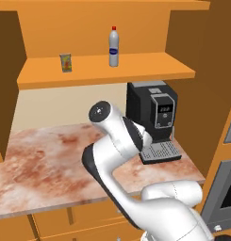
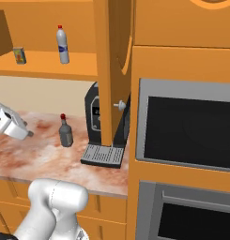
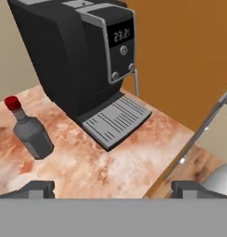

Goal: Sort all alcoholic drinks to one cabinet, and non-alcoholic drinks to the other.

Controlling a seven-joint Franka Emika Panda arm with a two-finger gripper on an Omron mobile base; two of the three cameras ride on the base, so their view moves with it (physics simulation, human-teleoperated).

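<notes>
Grey bottle with red cap (image 3: pixel 30 133) stands on the marbled counter (image 3: pixel 133 157), left of the coffee machine (image 3: pixel 82 55) and clear of its drip tray (image 3: pixel 116 121). In the hand view it sits at left, tilted in frame because the camera is rolled; in the right base view it is upright (image 2: pixel 65 131), long axis vertical.

Gripper (image 3: pixel 113 189): jaws spread fully wide, nothing between them. Both fingertips (image 3: pixel 38 189) low in the hand view, the bottle ahead of them and off toward the left tip, not centred in the gap.

Upper shelf (image 1: pixel 103 70), left to right: juice carton (image 1: pixel 65 62), then white plastic bottle with blue label (image 1: pixel 114 47), well apart. Judgement: non-alcoholic items already placed.

Next move, as judged: swing the hand left to centre the bottle's body between the jaws, approach from the side, across the vertical axis. Risk: a glancing contact could tip it.
</notes>
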